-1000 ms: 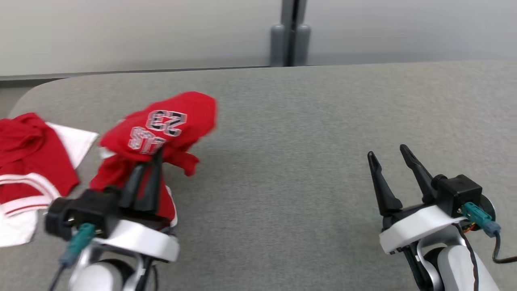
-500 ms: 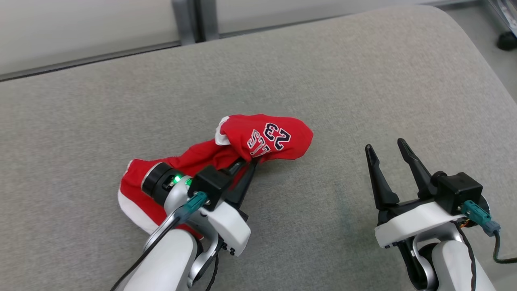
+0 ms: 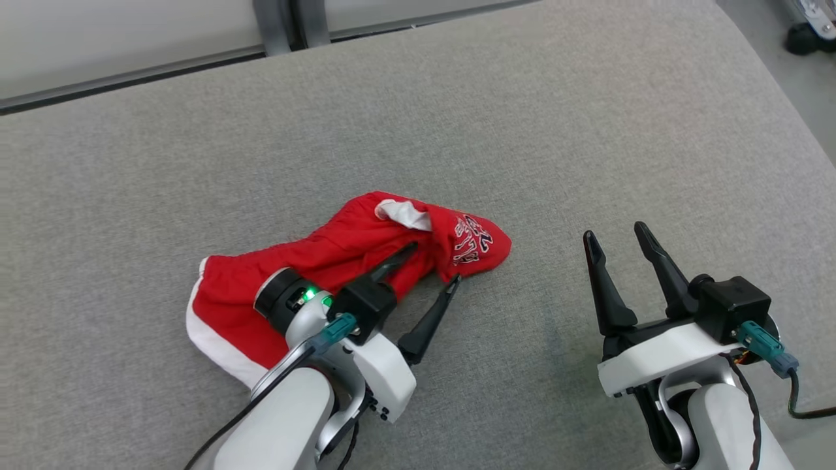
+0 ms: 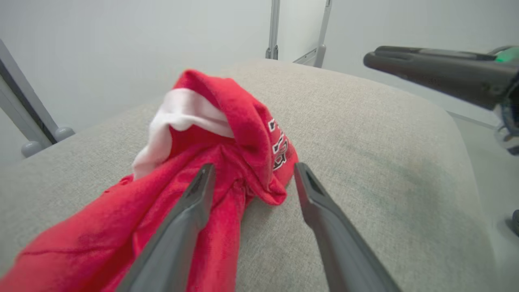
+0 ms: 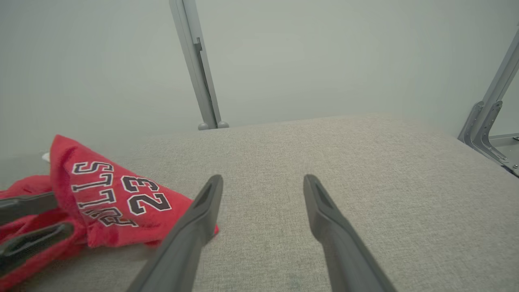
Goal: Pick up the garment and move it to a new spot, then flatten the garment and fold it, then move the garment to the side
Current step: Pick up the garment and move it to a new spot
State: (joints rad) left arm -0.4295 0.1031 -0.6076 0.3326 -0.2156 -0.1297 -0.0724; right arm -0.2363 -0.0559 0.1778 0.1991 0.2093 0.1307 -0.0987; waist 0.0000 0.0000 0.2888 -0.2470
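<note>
Head view first: garment stretched lower left to upper right, left pincer right on it

Head view: the red garment point(image 3: 326, 251) lies bunched on the grey table point(image 3: 588, 130). It is a long crumpled strip that slants from a white-edged end at the lower left up to a lettered end at the upper right. The left pincer point(image 3: 435, 264) reaches along that same slant with its jaws apart. One finger lies over the red cloth and the other sits just off its near edge, above bare table, so nothing is clamped. The right pincer point(image 3: 614, 232) stands off to the right, near the lettered end but apart from it, jaws spread and empty.

Left wrist view: looking down the left pincer point(image 4: 254, 165), the garment point(image 4: 243, 121) runs ahead and to the left. A humped fold with a white band rises just beyond the tips. One of the right pincer's fingers point(image 4: 425, 73) crosses the upper right corner.

Right wrist view: the right pincer point(image 5: 262, 177) points over bare table, jaws wide. The garment point(image 5: 121, 202), number 23 showing, lies to its left, with a corner just beside the left finger. The left pincer's fingers point(image 5: 24, 205) show at the far left edge, against the cloth.

From where I stand, flattening looks like the next step. The left arm is much the nearer. The right one would have to swing left to take the lettered end, and any pull should go along that slant.
</note>
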